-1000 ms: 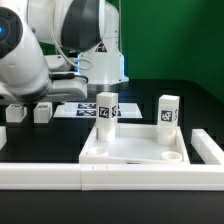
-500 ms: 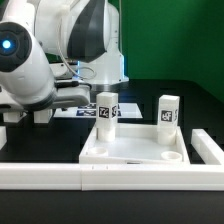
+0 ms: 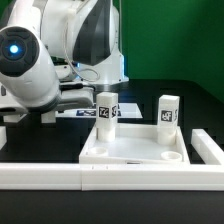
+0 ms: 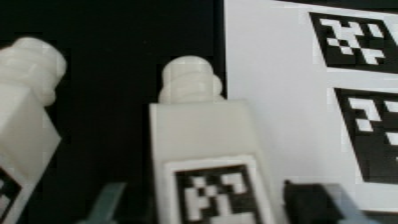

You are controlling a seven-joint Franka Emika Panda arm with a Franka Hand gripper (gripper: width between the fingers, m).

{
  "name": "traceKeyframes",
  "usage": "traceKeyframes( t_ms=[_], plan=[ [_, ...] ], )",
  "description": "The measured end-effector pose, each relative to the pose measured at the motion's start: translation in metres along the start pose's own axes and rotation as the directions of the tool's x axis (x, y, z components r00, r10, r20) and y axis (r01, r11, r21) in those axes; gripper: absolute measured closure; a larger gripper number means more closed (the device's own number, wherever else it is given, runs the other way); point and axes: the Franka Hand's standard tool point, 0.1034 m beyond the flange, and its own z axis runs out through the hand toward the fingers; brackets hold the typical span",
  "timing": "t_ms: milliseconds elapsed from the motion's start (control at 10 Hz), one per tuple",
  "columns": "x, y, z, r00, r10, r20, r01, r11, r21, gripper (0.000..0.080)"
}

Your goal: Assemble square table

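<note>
The step in hand is judged to be the pick-up of a loose leg (image 4: 206, 135). It lies flat on the black bench (image 4: 107, 40), tag upward. In the wrist view the hand (image 4: 214, 205) is open and holds nothing. Its dark fingers (image 4: 111, 202) stand either side of the leg, with a narrow gap on each side.

The hand should be kept centred and closed squarely on the leg's flat sides, so that the leg is not twisted. Care is needed on the side of the second leg (image 4: 32, 100), which lies just beside, and of the marker board (image 4: 285, 60) on the other side.

The legs are of matte white plastic: a square-sided block narrowed to a rounded peg at one end. They look hard and rather smooth, so a firm grip is advised.

In the exterior view the slab (image 3: 130, 150), white and rimmed, lies mid-bench. Two legs (image 3: 107, 110) (image 3: 168, 112) stand upright in its farther corners. A round socket (image 3: 172, 157) at the near corner on the exterior view's right is unfilled.
</note>
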Motion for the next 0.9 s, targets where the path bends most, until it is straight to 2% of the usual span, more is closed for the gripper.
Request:
traceKeyframes(
  t_ms=[600,700,800,900],
  plan=[
    [0.000,-0.001,0.000,1.000,-0.002,0.000,0.002,1.000,-0.003,0.0514],
    [-0.002,-0.001,-0.004,1.000,-0.024,0.008,0.024,1.000,-0.001,0.0514],
    [-0.006,-0.001,-0.025,0.999,-0.054,0.000,0.054,0.999,-0.001,0.0512],
    [-0.015,0.000,-0.058,0.993,-0.111,-0.042,0.111,0.994,-0.010,0.0512]
  ],
)
